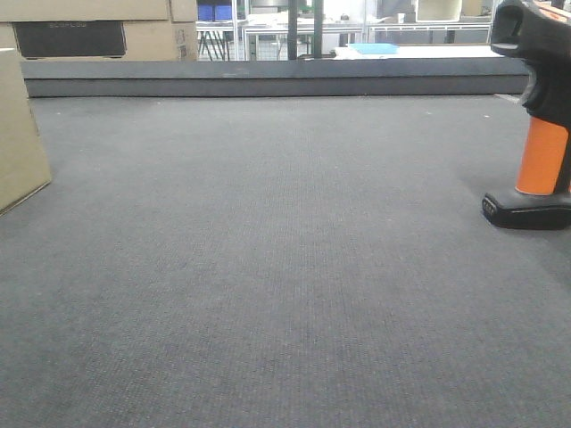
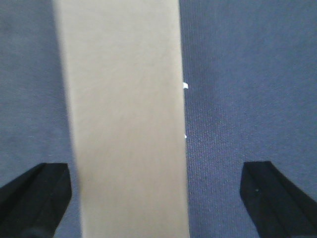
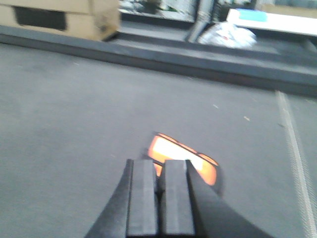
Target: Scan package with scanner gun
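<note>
Step in hand: approach, before either grasp; the box (image 1: pixel 20 134) and the scanner (image 1: pixel 538 116) both stand on the surface (image 1: pixel 285 267), neither one lifted.
Box: far left in the front view, cut by the frame edge, standing a little tilted on the grey surface; no barcode label can be made out on the faces shown.
Scanner: far right in the front view, upright on its flat black base, orange handle above it, black head at the top; well apart from the box.
Left gripper (image 2: pixel 156 198): spread wide, looking down on the box's narrow top face; one finger lies to the left of the box and the other well out to the right, neither touching it.
Right gripper (image 3: pixel 161 198): fingers pressed together with nothing between them; an orange part of the scanner shows just beyond the tips, blurred, and whether they touch cannot be told.
Far background: cartons (image 1: pixel 98 31) with a dark panel sit beyond the raised edge of the surface.
Next move, left: judged to call for centring over the box, descending and closing across its narrow width.
Next move, right: judged to call for parting the fingers first, then taking the orange handle, so the head can be aimed at the label.
</note>
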Tool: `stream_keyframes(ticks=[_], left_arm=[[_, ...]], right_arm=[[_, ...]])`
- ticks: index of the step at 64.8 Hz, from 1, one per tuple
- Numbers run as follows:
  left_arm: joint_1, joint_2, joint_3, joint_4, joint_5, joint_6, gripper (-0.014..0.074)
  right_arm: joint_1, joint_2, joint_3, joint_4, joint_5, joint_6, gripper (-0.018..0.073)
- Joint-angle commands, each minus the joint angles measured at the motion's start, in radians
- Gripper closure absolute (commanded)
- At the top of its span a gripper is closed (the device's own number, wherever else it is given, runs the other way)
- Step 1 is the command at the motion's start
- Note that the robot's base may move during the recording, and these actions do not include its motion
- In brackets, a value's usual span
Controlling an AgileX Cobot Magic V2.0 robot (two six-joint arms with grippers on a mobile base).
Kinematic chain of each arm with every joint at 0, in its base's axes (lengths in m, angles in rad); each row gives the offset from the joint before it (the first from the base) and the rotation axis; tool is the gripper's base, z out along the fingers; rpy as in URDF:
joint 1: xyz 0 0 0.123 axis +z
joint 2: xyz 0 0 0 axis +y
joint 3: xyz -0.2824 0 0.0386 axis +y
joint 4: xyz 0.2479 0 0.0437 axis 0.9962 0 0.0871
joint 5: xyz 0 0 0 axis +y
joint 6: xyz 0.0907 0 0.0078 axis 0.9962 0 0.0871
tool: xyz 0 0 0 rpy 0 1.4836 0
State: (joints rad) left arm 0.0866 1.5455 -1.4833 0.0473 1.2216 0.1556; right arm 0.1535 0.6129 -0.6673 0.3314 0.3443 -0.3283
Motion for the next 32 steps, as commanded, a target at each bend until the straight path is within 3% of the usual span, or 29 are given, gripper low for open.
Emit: stream_keyframes(ticks=[1,11,18,23,30,32], left_arm=[[0.000,-0.090,-0.005,-0.010,-0.010,-0.009,0.0016],[0.000,-0.218,0.005,-0.019,-0.044,-0.009,0.0085],[0.000,-0.328,0.066,-0.028,-0.116,-0.009,0.0277],[0.000,-0.426,0.156,-0.047,-0.205,-0.009,0.0484],[0.000,-0.571,0.310,-0.047,-0.339,-0.009,0.0698],[0.000,-0.608,0.351,-0.047,-0.373,-0.009,0.0706]], right_arm=[[-0.043,-0.006,-0.009,-0.014,0.008,0.002,0.0712],[-0.086,-0.006,-0.003,-0.015,0.015,0.002,0.0712],[-0.101,-0.006,0.014,-0.018,0.023,0.002,0.0712],[-0.102,-0.006,0.036,-0.018,0.025,0.002,0.0712],[-0.102,-0.010,0.073,-0.018,0.023,0.002,0.0712],[-0.102,-0.013,0.083,-0.018,0.023,0.002,0.0712]])
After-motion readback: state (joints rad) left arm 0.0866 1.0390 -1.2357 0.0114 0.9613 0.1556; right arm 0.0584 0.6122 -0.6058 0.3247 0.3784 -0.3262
